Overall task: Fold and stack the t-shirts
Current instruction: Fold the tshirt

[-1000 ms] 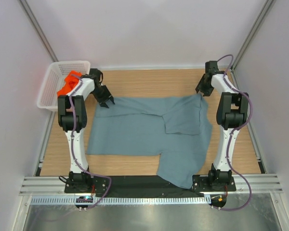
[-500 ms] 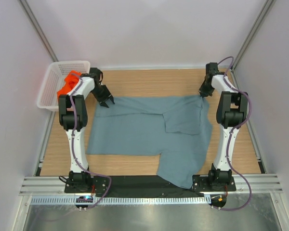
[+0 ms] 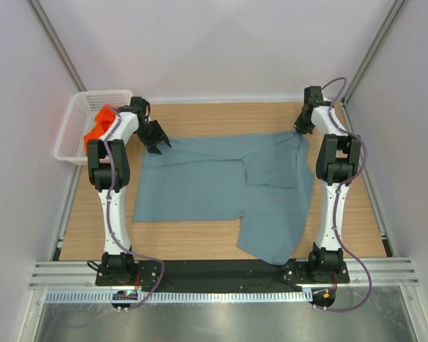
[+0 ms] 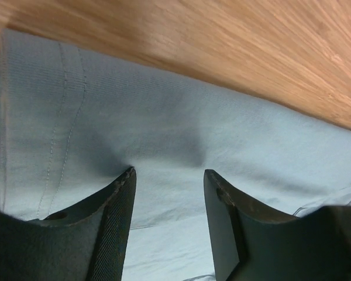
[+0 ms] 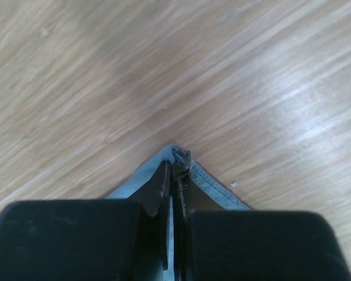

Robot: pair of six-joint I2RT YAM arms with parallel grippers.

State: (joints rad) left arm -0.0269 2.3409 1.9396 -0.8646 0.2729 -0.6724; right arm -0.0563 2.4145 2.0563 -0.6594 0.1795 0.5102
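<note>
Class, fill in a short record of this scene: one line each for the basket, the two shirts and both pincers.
basket: white lattice, at the far left corner of the table
orange t-shirt: bunched in the basket
grey-blue t-shirt: spread on the table, right side folded over
left pincer: open, at the grey-blue t-shirt's far left edge
right pincer: shut on its far right corner

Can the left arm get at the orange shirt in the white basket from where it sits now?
Probably yes. The bright orange cloth t-shirt lies uncovered in the white plastic lattice basket, just beside the left arm. The left pincer stands open at the grey-blue cloth t-shirt's far edge.
</note>
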